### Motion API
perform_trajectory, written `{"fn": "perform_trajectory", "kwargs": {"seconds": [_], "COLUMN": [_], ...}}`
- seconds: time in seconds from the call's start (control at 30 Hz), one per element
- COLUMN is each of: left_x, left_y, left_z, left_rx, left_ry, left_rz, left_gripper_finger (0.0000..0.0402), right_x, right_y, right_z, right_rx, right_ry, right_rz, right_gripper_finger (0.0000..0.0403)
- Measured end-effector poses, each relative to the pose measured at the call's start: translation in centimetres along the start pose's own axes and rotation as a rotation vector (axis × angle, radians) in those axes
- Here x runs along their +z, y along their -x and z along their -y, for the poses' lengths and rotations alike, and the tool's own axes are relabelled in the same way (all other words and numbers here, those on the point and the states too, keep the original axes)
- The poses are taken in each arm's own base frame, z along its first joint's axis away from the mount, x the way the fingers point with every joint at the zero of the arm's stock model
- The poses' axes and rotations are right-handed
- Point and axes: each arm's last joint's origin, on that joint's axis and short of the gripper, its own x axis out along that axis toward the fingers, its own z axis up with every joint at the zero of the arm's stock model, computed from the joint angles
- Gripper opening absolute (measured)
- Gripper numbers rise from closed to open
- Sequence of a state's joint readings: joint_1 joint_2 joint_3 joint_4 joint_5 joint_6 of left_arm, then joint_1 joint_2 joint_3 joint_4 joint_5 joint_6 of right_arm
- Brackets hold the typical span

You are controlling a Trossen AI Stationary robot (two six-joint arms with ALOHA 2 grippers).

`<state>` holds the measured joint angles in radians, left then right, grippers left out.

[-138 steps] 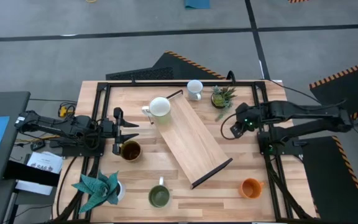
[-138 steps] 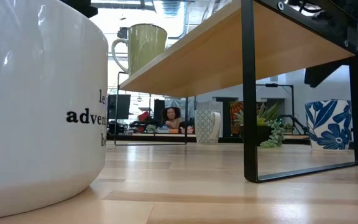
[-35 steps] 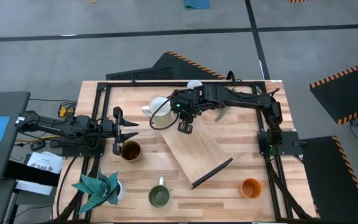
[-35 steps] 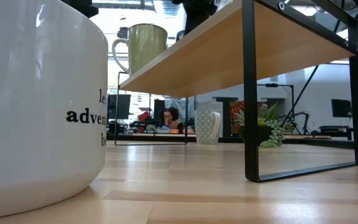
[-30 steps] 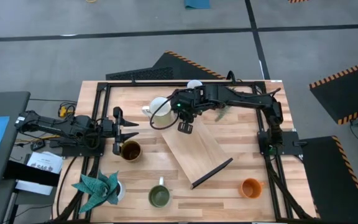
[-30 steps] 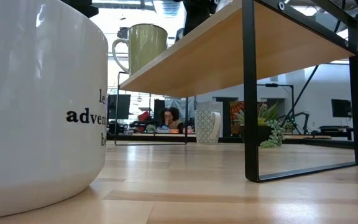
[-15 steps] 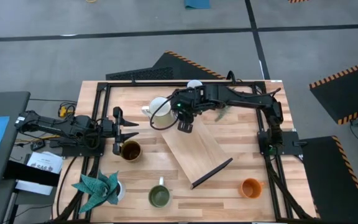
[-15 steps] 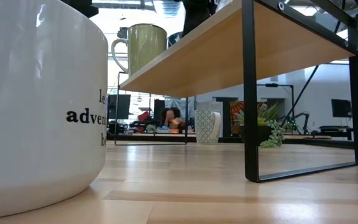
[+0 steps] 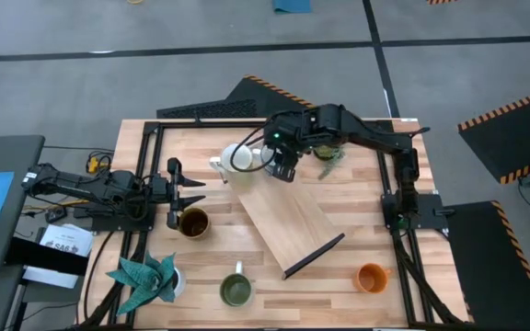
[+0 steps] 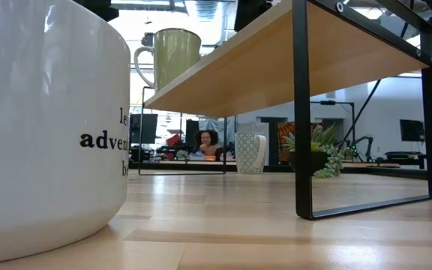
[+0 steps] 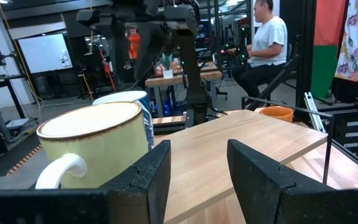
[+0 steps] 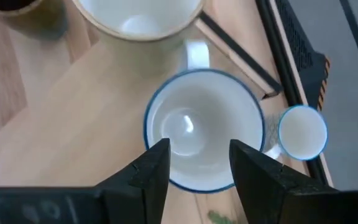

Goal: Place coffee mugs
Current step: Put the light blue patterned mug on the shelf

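A cream mug (image 9: 237,157) stands on the far left end of the wooden shelf (image 9: 288,216). A white blue-rimmed mug (image 12: 204,137) stands upright on its base right beside it. My right gripper (image 12: 199,158) hovers open above that mug, fingers pointing down, and touches nothing. It also shows over the shelf in the high view (image 9: 284,169). My left gripper (image 9: 188,191) waits open at the table's left, level, facing the shelf, just far of the dark brown mug (image 9: 193,222). The green mug (image 9: 236,291) and the orange mug (image 9: 371,277) stand near the near edge.
Another pale mug (image 12: 302,134) stands on the table beyond the shelf's far end. The spiky plant pot (image 10: 317,159) is under my right arm. The teal paper plant (image 9: 145,276) stands at the near left corner, and a large white lettered mug (image 10: 47,127) is close to the low camera. The shelf's middle and near end are bare.
My right gripper has risen and moved from the table's right side to above the mugs at the shelf's far end. It has brought the blue-rimmed mug over beside the cream mug. My left arm has kept still.
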<state>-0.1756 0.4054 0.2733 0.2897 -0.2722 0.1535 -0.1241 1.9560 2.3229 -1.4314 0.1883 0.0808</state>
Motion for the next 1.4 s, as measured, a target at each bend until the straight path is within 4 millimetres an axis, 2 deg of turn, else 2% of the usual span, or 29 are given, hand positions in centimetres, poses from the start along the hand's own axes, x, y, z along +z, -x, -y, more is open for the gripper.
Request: {"fn": "perform_trajectory", "kwargs": {"seconds": [0.17,0.43,0.57,0.7,0.77,0.87,1.03,1.1,1.27,1.4], "left_x": [0.0,-0.3,-0.4,-0.5,-0.5,-0.4,-0.4,-0.4,-0.4,-0.4], "left_y": [0.0,0.0,0.0,0.0,0.0,0.0,0.0,0.0,0.0,0.0], "left_z": [0.0,0.1,0.1,0.1,0.1,0.1,0.1,0.1,0.0,0.0], "left_rx": [0.000,-0.008,-0.010,-0.010,-0.010,-0.009,-0.003,-0.003,0.004,0.018], "left_ry": [-0.001,0.016,0.030,0.043,0.047,0.048,0.034,0.030,0.030,0.030], "left_rz": [-0.004,-0.030,-0.044,-0.048,-0.047,-0.044,-0.044,-0.044,-0.044,-0.045], "left_gripper_finger": [0.0144,0.0144,0.0144,0.0144,0.0144,0.0144,0.0144,0.0144,0.0144,0.0144], "right_x": [-0.7,-2.8,-4.7,-7.1,-8.5,-10.9,-13.6,-13.7,-13.5,-13.4], "right_y": [0.7,4.5,5.9,5.8,4.8,2.3,-2.4,-3.8,-7.2,-10.7], "right_z": [-0.1,1.3,1.5,1.7,1.8,2.2,4.8,6.3,11.2,14.1], "right_rx": [-0.006,-0.117,-0.168,-0.198,-0.196,-0.204,-0.271,-0.275,-0.277,-0.170], "right_ry": [0.043,-0.020,-0.062,-0.093,-0.108,-0.140,-0.353,-0.488,-0.790,-0.910], "right_rz": [-0.062,-0.031,-0.006,0.052,0.083,0.134,0.297,0.369,0.390,0.367], "right_gripper_finger": [0.0189,0.0189,0.0189,0.0189,0.0189,0.0189,0.0189,0.0189,0.0189,0.0189]}}
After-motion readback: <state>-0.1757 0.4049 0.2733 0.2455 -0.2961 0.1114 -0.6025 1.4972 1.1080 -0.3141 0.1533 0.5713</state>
